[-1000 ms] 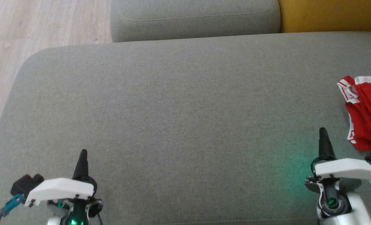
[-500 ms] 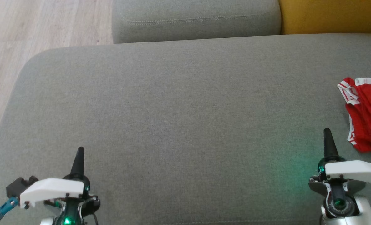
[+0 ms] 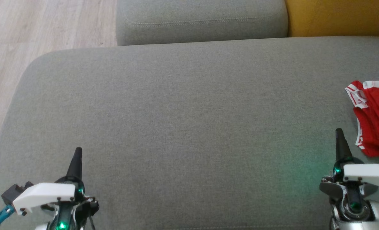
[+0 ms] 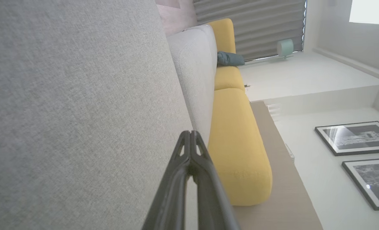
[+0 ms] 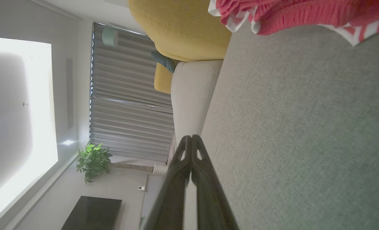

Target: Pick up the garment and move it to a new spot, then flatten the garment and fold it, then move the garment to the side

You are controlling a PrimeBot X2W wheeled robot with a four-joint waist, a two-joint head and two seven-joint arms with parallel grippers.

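Observation:
A crumpled red garment [image 3: 376, 118] with white trim lies on the grey sofa seat [image 3: 189, 111] at the far right edge; the right wrist view catches it along the top [image 5: 291, 12]. Just left of the garment's lower hem and apart from it, my right gripper [image 3: 339, 135] stands shut with its fingers [image 5: 191, 143] pressed together and nothing in them. My left gripper [image 3: 77, 155] sits at the lower left over bare cushion, far from the garment, and its fingers [image 4: 189, 140] are also shut and empty.
A grey back cushion [image 3: 202, 20] runs along the far side, with a yellow cushion [image 3: 339, 16] to its right. Wooden floor [image 3: 23, 38] lies past the seat's rounded left edge. Broad bare seat stretches between the two grippers.
The head camera has shifted slightly, so the sofa sits lower in view. The right gripper has edged right towards the garment; the left has slid a little left. Both stayed shut.

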